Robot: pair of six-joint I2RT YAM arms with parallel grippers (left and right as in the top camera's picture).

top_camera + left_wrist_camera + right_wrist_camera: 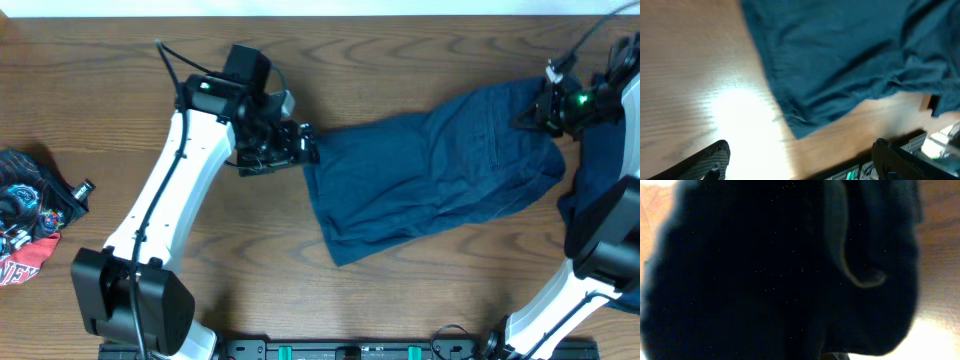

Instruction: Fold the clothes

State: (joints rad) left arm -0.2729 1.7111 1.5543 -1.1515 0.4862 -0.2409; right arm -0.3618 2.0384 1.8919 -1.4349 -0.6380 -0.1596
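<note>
The right end effector [537, 108] is clamping the clothes [430, 170]; the left end effector [309, 143] is holding its fingers apart.

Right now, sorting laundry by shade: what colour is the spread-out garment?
The garment is plain dark blue, best seen overhead.
</note>
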